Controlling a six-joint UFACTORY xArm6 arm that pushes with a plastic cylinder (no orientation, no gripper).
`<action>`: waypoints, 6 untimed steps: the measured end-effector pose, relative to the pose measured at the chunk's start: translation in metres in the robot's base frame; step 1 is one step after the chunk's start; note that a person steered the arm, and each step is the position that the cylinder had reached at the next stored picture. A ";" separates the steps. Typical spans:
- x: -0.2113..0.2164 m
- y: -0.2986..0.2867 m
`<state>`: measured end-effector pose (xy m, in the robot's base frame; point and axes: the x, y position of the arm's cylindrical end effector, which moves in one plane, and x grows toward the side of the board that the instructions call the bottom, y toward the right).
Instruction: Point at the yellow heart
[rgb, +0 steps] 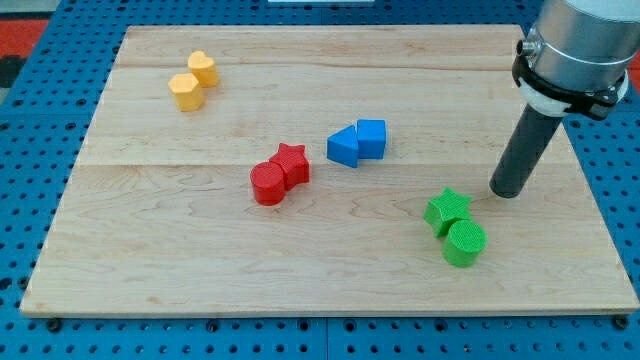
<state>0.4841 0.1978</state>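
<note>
The yellow heart (203, 67) lies near the board's top left, touching a yellow hexagon (186, 91) just below and left of it. My tip (507, 189) rests on the board at the view's right, far from the yellow heart. It stands just up and right of the green star (446, 210), with a small gap between them.
A green cylinder (464, 243) touches the green star from below. A red star (290, 164) and red cylinder (268, 185) sit together at the centre. A blue triangular block (343, 146) and blue cube (371, 138) touch right of centre. The wooden board (150, 250) lies on a blue pegboard.
</note>
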 end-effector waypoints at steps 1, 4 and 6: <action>0.000 0.000; -0.096 -0.067; -0.191 -0.242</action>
